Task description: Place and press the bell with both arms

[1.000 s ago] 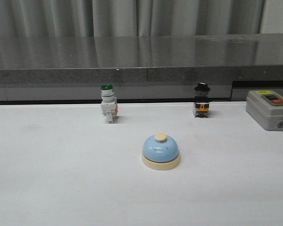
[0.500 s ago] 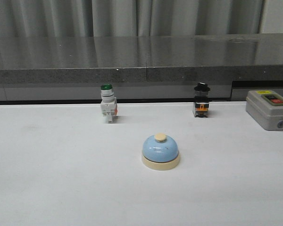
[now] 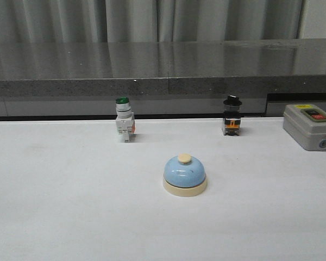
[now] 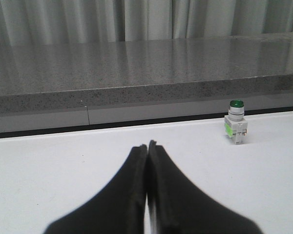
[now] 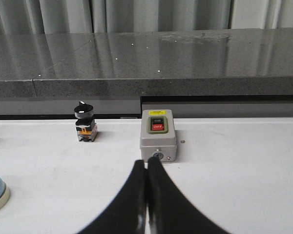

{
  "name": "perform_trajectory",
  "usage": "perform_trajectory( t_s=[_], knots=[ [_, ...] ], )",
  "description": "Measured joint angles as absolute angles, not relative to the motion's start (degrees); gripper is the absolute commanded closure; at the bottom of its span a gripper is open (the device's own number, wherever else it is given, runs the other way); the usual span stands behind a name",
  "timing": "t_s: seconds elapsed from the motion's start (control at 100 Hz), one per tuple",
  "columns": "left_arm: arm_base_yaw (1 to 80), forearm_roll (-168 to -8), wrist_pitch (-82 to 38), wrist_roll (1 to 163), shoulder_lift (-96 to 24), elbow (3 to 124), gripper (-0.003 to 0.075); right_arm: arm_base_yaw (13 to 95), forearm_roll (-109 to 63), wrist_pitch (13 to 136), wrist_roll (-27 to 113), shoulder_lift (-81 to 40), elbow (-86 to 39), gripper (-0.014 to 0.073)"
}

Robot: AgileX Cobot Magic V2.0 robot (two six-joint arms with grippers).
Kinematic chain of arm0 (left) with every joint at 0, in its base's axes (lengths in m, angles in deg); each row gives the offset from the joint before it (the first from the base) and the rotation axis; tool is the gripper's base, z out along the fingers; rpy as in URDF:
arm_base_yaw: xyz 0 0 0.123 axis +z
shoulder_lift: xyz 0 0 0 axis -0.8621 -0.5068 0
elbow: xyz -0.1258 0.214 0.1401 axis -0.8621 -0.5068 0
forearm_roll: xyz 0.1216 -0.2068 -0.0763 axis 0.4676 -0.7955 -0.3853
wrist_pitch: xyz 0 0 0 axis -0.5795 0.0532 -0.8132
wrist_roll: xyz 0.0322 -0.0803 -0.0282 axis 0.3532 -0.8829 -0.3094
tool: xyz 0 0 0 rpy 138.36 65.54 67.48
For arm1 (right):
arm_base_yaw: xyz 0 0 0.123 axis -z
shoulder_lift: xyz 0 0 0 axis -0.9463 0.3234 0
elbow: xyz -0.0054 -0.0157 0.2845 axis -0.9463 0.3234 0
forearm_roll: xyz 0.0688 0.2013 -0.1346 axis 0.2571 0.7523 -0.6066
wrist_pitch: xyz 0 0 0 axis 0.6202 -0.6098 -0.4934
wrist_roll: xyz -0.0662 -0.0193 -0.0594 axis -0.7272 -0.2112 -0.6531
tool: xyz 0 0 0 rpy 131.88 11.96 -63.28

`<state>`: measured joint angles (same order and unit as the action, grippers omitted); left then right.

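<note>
Stretching across the frame, the matte white table [image 3: 54,206] carries the bell [image 3: 185,175] at lower centre, upright, its smooth blue dome on a cream base, round button pointing up. Left gripper [image 4: 147,146] and right gripper [image 5: 146,165] are pressed closed, empty.

A light-blue dome-shaped desk bell [image 3: 185,173] with cream base; green-capped white push-button switch [image 3: 124,118]; grey box [image 3: 309,126] with red and black buttons; white table [image 3: 70,206].
</note>
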<state>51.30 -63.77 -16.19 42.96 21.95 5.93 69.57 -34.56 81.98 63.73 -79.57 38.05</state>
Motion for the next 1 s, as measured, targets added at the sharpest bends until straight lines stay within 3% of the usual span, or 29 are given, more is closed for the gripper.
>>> perform_trajectory(
  t_s=[0.73,1.0],
  knots=[
    [51.30,-63.77,-16.19,42.96,21.95,5.93,0.0741,69.57,-34.46,85.33,63.73,-79.57,36.03,0.0663],
    [51.30,-63.77,-16.19,42.96,21.95,5.93,0.0741,69.57,-33.60,69.31,63.73,-74.79,20.14,0.0663]
  ],
)
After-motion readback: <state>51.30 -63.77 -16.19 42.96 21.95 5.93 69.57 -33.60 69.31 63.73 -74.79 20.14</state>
